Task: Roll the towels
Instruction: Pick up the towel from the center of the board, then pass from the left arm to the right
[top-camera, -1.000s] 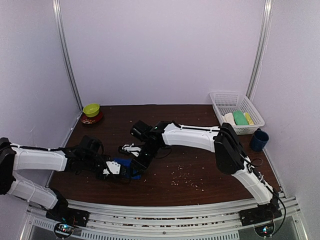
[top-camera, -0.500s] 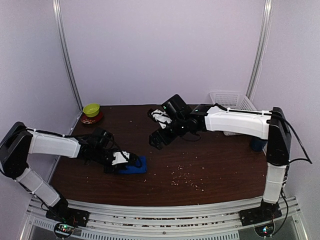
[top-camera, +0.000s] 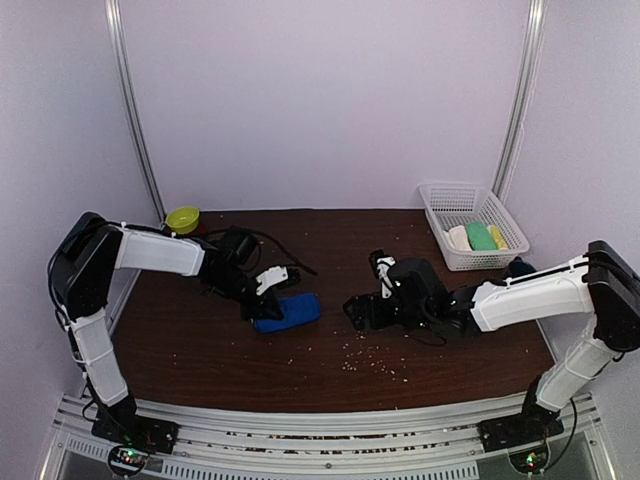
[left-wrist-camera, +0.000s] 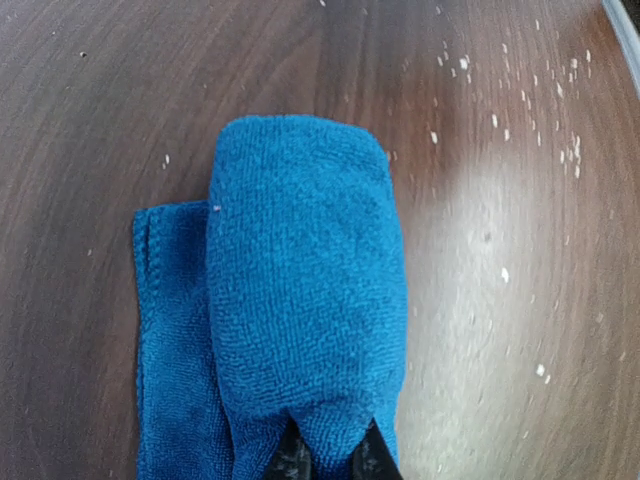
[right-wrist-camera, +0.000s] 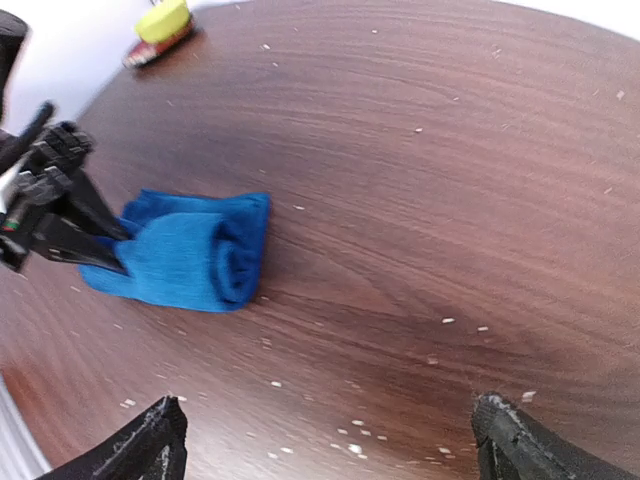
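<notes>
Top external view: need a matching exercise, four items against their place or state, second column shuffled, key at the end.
1. blue towel
2. green bowl
3. white mesh basket
4. right gripper

A. open, holding nothing
B. far right corner
C. rolled, left of centre
D. far left corner

Pairs: 1-C, 2-D, 3-B, 4-A

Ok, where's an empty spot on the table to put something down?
Best spot: the bare back middle of the table, between the green bowl and the basket. It is crowded mid-table, where the left gripper holds the blue towel near the open right gripper. Crumbs litter the front.
</notes>
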